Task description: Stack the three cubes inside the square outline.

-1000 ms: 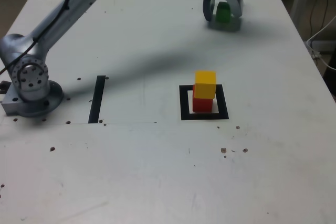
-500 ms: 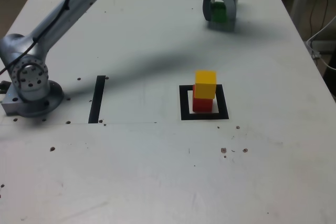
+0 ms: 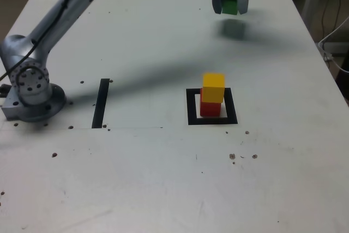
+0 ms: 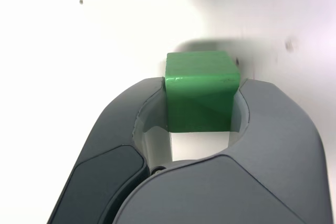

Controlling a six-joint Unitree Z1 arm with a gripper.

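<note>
The Z1's gripper (image 4: 202, 82) is closed on the green cube (image 4: 201, 92), its two grey jaws pressing opposite sides and standing apart by the cube's width, with the cube held above the white table (image 3: 147, 178) toward one o'clock in the exterior view. Between the two-cube stack and the exterior view's centre there is little offset: the yellow cube (image 3: 214, 87) sits on the red cube (image 3: 210, 108), inside the black square outline (image 3: 233, 106), which lies at about six o'clock from the gripper. The black tape strip (image 3: 101, 103) lies at nine o'clock from the outline.
</note>
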